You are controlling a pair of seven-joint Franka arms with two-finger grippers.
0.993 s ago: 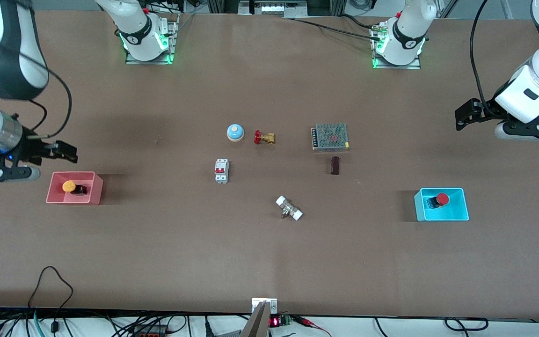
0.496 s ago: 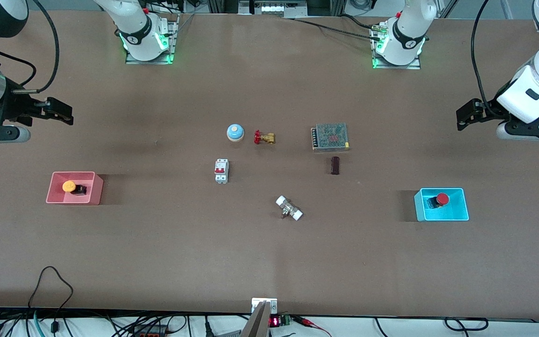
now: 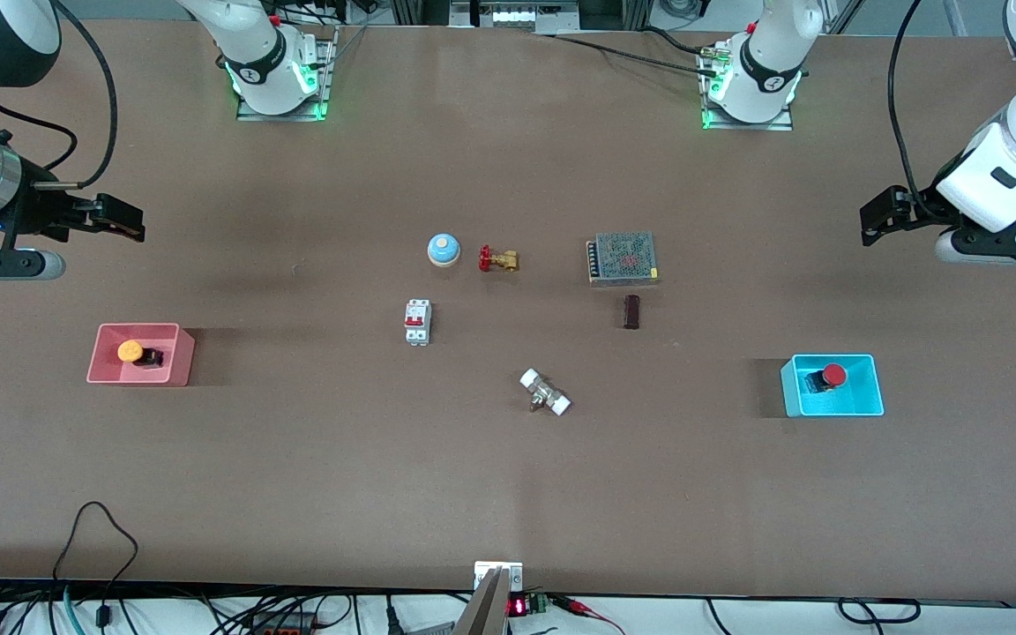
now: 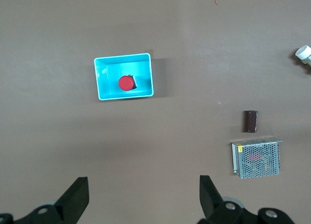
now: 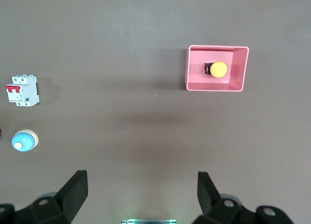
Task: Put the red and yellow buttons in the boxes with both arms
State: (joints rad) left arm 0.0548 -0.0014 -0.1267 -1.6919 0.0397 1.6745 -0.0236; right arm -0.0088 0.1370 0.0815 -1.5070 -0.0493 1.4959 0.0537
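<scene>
Buttons were both boxed when we looked: yellow button [image 3: 130,350] in the pink tray [image 3: 102,373], red button [image 3: 833,374] in the cyan tray [image 3: 830,408]. Left gripper [image 4: 142,197] and right gripper [image 5: 141,193] hovered over bare table, jaws spread wide, holding nothing.

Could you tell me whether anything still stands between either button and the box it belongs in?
Nothing does: the yellow button already lies in the pink box, the red button in the cyan box. Left gripper and right gripper hang open, empty.

Matt brown table [image 3: 296,459], plastic boxes [image 3: 832,407]
</scene>
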